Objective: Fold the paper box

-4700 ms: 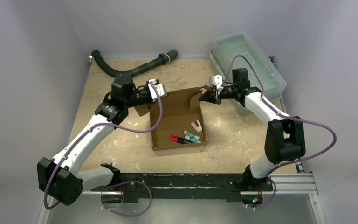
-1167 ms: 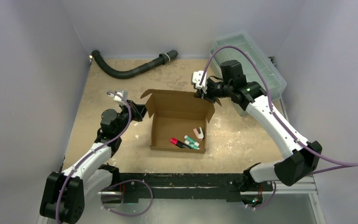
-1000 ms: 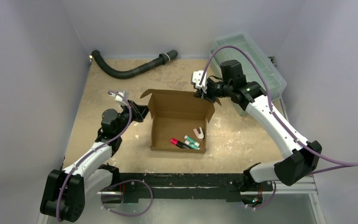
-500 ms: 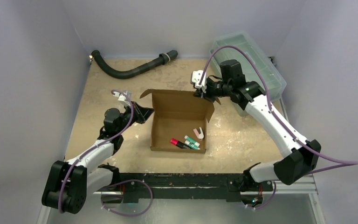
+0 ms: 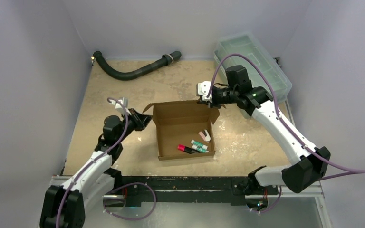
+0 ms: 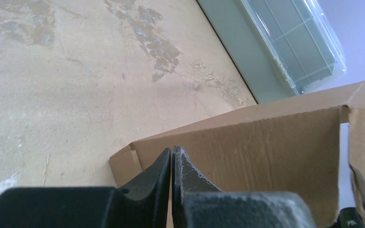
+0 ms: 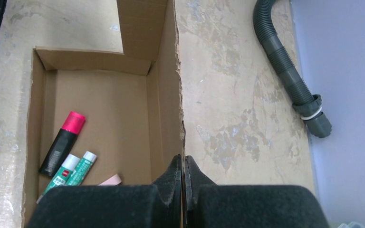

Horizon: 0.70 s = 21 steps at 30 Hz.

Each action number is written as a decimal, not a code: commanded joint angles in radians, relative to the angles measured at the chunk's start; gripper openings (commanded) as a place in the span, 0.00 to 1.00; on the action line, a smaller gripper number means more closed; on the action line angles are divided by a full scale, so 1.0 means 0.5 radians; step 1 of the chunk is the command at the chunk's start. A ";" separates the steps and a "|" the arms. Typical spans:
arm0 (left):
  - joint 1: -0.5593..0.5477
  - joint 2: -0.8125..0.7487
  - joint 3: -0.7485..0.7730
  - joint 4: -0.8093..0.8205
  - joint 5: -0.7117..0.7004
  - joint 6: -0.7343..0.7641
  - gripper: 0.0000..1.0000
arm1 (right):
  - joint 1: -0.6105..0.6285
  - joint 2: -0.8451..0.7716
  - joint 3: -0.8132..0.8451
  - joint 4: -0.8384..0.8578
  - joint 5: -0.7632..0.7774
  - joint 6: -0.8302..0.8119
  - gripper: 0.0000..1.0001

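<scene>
The paper box (image 5: 183,127) is an open brown cardboard tray in the middle of the table, its walls standing up. A pink-capped marker (image 5: 186,149), two green-and-white tubes (image 7: 71,172) and a small pink piece (image 5: 203,136) lie inside it. My right gripper (image 5: 203,100) is shut on the top edge of the far wall (image 7: 168,95), with the cardboard pinched between its fingers (image 7: 183,159). My left gripper (image 5: 147,118) is shut at the far-left corner, beside a small flap (image 6: 122,166). A thin brown strip shows between its fingertips (image 6: 172,151).
A clear greenish lidded bin (image 5: 252,61) stands at the far right, behind the right arm. A dark corrugated hose (image 5: 133,71) lies along the far left of the table. A black rail (image 5: 185,183) runs along the near edge.
The box has slid toward the near edge and a little right. Both grippers moved with it, the right one closing fully. The left arm has drawn back toward its base.
</scene>
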 commanded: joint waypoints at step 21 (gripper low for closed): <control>0.008 -0.423 1.225 -1.153 0.367 1.032 0.72 | 0.002 0.038 -0.026 -0.192 -0.091 -0.028 0.03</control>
